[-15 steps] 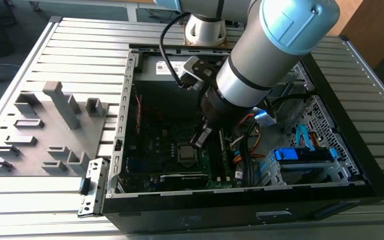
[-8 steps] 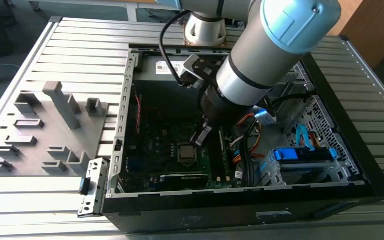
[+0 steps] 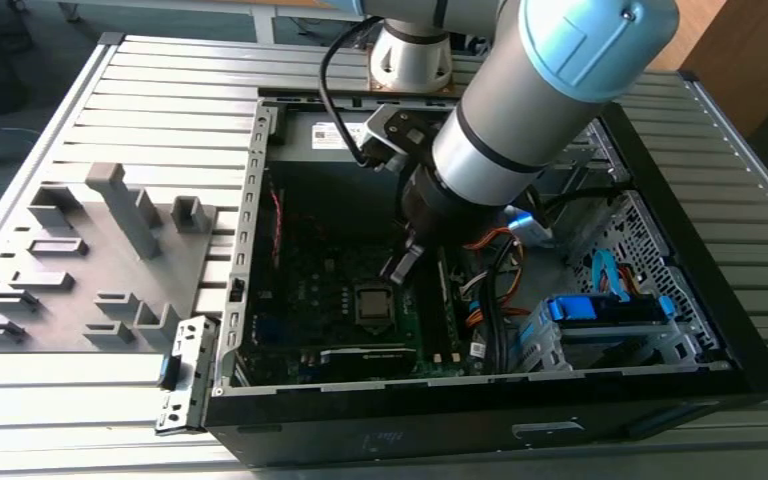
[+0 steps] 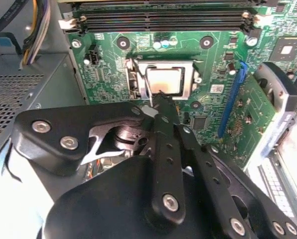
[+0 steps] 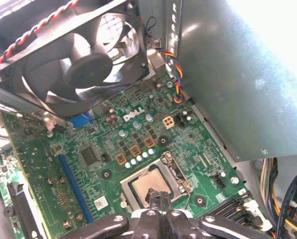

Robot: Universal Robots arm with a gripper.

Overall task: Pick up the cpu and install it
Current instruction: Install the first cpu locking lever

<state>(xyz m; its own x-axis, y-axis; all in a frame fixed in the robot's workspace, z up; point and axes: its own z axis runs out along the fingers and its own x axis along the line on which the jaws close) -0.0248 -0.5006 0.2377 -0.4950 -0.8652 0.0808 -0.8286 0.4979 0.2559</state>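
The cpu (image 4: 164, 80) is a small pale square chip lying flat inside the silver socket frame (image 4: 133, 79) on the green motherboard (image 4: 108, 59). In the first wrist view the cpu (image 5: 149, 183) sits in the same socket. My gripper (image 4: 157, 99) hangs just above the chip's near edge, its two black fingers (image 4: 166, 149) drawn together to a point with nothing between them. The tip of the gripper (image 5: 157, 196) is still a little way above the chip, not touching it. In the exterior view my gripper (image 3: 399, 266) reaches down into the open computer case, just above the socket (image 3: 373, 303).
A black fan (image 5: 88, 64) and the grey power-supply box (image 5: 238, 74) flank the board. Memory slots (image 4: 158, 17) and a blue card slot (image 4: 233, 102) lie close to the socket. Coloured cables (image 3: 498, 285) and a blue drive bracket (image 3: 598, 310) fill the case's right. A grey parts fixture (image 3: 91, 260) lies outside.
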